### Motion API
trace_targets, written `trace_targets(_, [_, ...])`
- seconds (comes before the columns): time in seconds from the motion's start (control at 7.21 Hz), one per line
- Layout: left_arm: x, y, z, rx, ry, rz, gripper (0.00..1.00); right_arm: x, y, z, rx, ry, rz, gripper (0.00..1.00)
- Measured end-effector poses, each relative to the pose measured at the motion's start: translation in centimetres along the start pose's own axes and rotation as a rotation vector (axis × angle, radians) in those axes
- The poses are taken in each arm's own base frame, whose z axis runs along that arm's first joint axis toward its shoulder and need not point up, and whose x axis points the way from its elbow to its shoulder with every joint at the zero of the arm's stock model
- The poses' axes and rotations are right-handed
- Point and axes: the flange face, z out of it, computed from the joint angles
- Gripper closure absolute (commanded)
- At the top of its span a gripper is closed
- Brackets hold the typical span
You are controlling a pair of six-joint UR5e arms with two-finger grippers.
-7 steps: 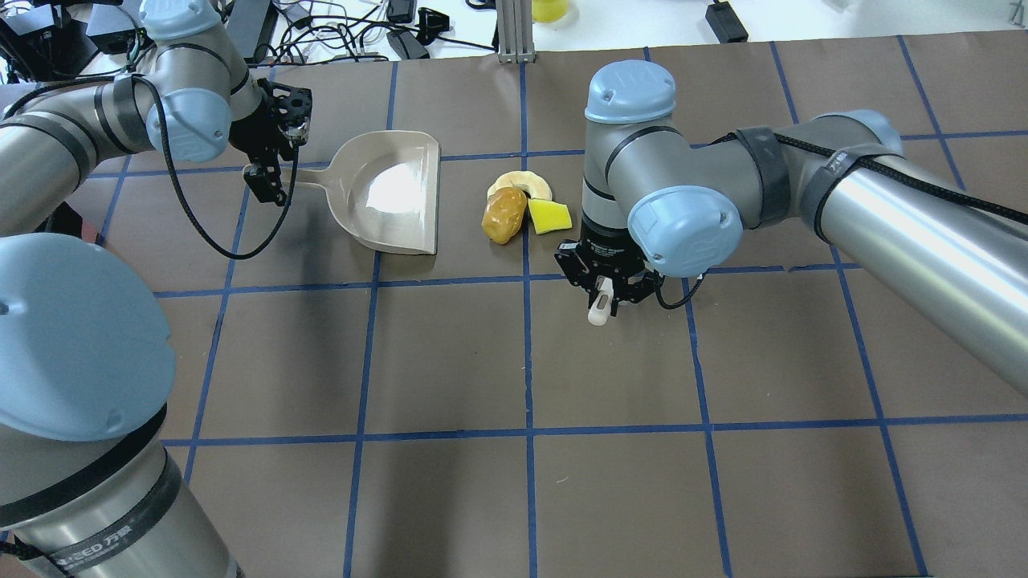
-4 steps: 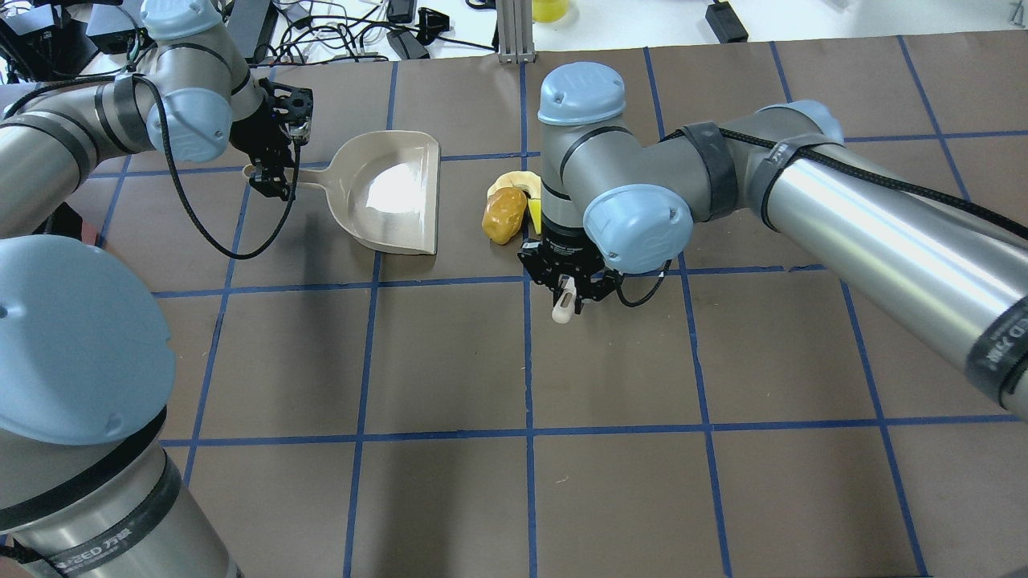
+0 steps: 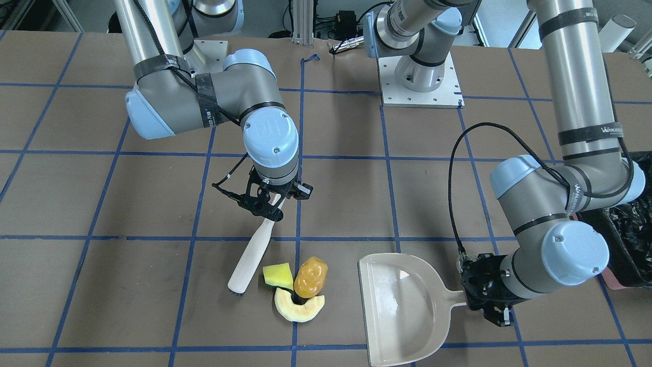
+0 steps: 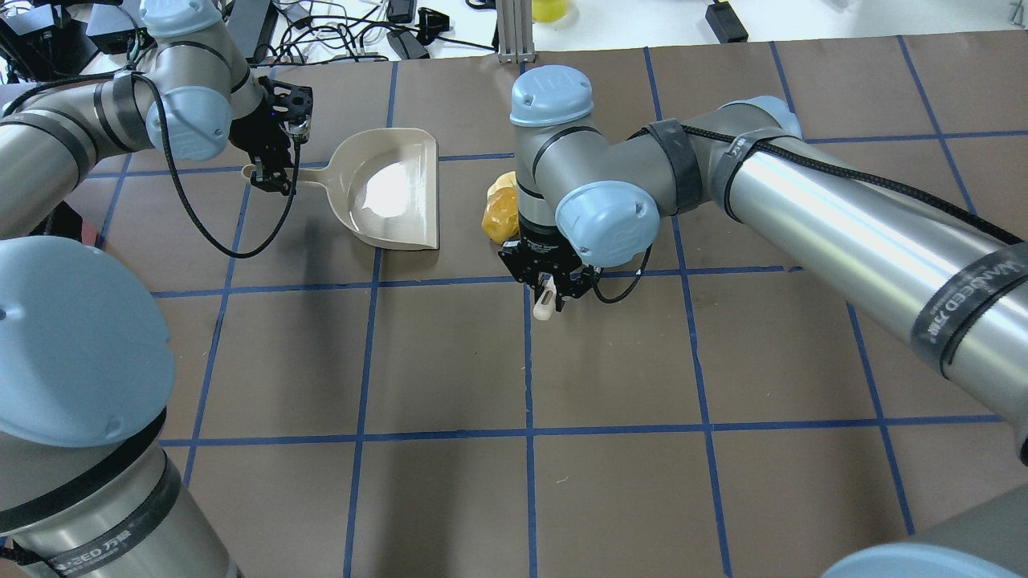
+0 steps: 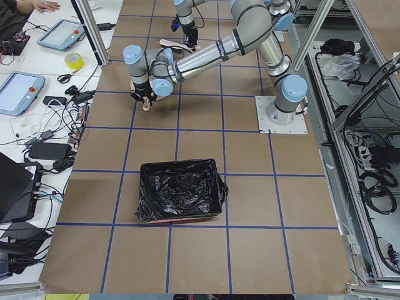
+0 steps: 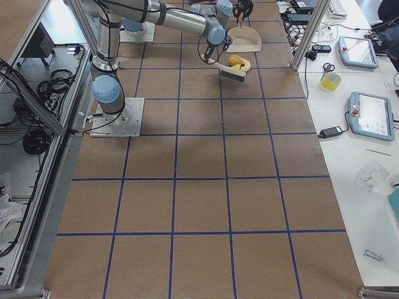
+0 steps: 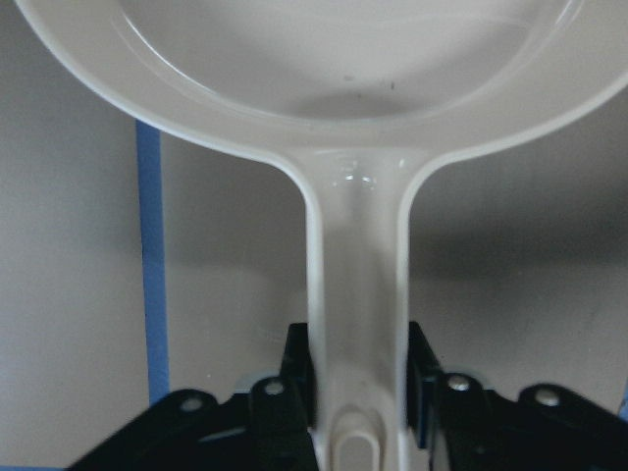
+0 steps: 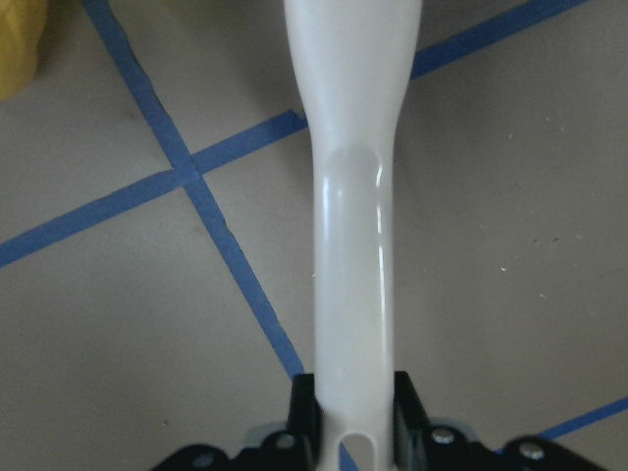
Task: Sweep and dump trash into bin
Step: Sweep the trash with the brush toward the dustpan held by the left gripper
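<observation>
The trash lies in one cluster: a yellow sponge wedge (image 3: 277,276), an amber-orange lump (image 3: 309,277) and a cream crescent slice (image 3: 299,308). My right gripper (image 3: 270,211) is shut on the handle of a white brush (image 3: 253,253), whose head rests on the table just beside the sponge. My left gripper (image 3: 471,300) is shut on the handle of the beige dustpan (image 3: 402,306), whose open mouth faces the trash a short gap away. In the overhead view the right arm hides the sponge; the lump (image 4: 499,217) shows. The black-lined bin (image 5: 180,190) stands far off at the robot's left.
The bin's corner (image 3: 629,239) shows just behind my left arm's elbow. Cables, tablets and a tape roll (image 5: 74,60) lie on the white bench past the table's far edge. Blue tape lines grid the brown table (image 4: 610,361).
My right arm has moved left with the brush, up to the trash, and now covers the sponge in the overhead view. The left gripper and dustpan have shifted only slightly.
</observation>
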Motion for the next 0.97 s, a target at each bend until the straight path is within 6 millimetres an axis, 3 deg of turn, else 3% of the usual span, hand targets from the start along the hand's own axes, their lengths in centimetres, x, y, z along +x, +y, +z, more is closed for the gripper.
trace_targets(0.42, [0.1,-0.9,-0.3,-0.019,-0.003,0.017,1.0,-1.1,-0.1,1.2,-0.008,0.013,-0.006,1.0])
trace_targets(0.69, [0.2,-2.3,-0.4,-0.05,-0.003,0.042,1.0,-3.6,-0.7,1.2,0.004,0.008,-0.014,1.0])
trace_targets(0.97, [0.2,-2.7,-0.3,-0.058,-0.003,0.049,1.0,-6.3,0.2,1.3,0.019,0.004,-0.051,1.0])
